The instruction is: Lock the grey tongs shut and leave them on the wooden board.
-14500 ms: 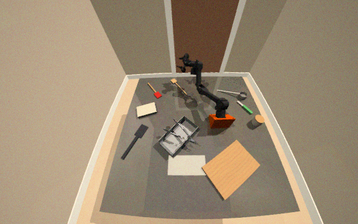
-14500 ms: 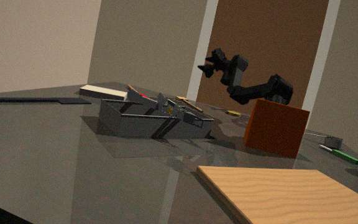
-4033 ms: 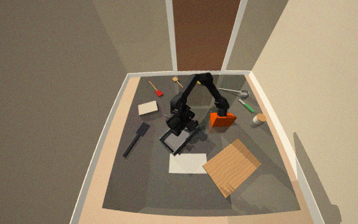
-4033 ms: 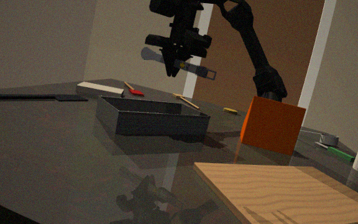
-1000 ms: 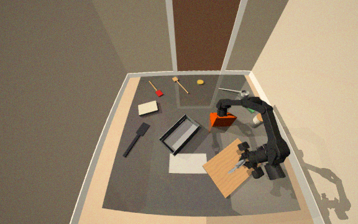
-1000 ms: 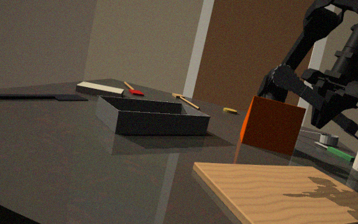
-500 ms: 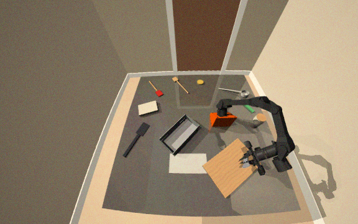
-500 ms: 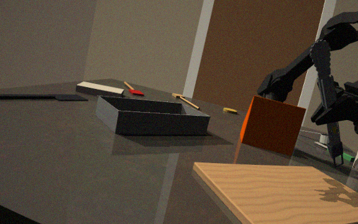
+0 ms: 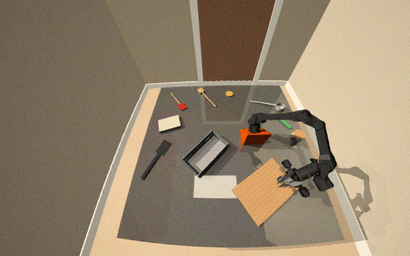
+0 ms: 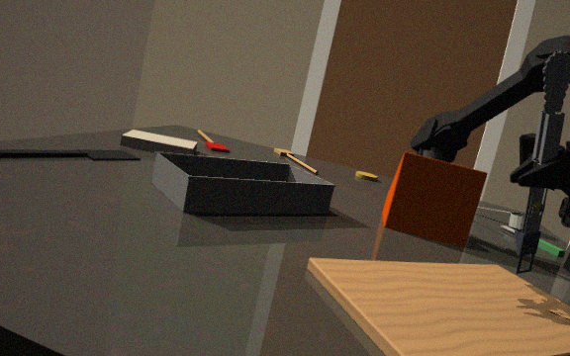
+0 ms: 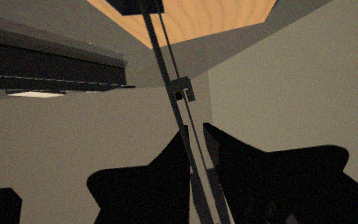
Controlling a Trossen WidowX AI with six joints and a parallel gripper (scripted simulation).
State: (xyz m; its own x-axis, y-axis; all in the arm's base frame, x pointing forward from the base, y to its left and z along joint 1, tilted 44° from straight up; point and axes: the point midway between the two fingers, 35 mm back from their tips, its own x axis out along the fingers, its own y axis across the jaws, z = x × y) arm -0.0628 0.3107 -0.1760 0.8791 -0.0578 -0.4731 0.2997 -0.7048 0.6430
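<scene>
The grey tongs (image 9: 292, 183) (image 10: 556, 89) (image 11: 181, 85) stand near upright in the air, scalloped tips up and hinge end with its wire loop down. Their two arms run close together; whether the lock has caught cannot be told. My gripper (image 9: 280, 180) (image 10: 522, 176) (image 11: 195, 128) is shut on the tongs around their middle. It is above the right part of the wooden board (image 9: 262, 195) (image 10: 414, 287) (image 11: 220, 20), with a shadow on the wood. The roasting tin (image 10: 260, 198) (image 11: 55, 70) stands empty of the tongs.
The orange block (image 9: 256, 138) (image 10: 433, 203) stands behind the board, beside the arm's base. A white sheet (image 9: 213, 186) lies left of the board. A wooden-topped jar (image 9: 298, 134) and a green-handled tool (image 9: 285, 124) are behind the gripper. A black spatula (image 9: 151, 163) (image 10: 43, 153) lies at the left.
</scene>
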